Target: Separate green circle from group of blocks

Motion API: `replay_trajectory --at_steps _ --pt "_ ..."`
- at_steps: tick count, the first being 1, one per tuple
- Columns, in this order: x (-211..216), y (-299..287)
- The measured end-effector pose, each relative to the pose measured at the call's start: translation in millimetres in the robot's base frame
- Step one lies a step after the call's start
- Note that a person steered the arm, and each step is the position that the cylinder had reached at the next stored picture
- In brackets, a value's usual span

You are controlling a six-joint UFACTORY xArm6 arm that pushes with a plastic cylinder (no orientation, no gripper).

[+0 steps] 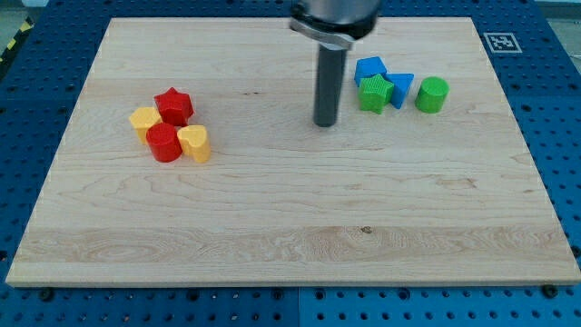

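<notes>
The green circle sits at the view's right end of a group on the wooden board. Just left of it is a blue triangle, then a green star and a blue block behind them. The green circle stands close to the blue triangle, with a thin gap or light contact. My tip rests on the board left of this group, a short gap from the green star. It touches no block.
A second group lies at the view's left: a red star, a yellow block, a red circle and a yellow heart. A fiducial tag marks the top right corner.
</notes>
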State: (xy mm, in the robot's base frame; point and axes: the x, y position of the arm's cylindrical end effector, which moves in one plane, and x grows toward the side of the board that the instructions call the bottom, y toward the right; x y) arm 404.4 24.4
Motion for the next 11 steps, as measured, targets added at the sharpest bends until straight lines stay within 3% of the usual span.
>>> replay_trajectory --at_steps 2,3,5,7,9,11 --pt "-132.2 -1.4" --pt "-135.5 -1.3" --pt "-124.6 115.7" --pt "-107.8 140.4" --pt "-45.2 152.3" --pt "-16.4 173.5"
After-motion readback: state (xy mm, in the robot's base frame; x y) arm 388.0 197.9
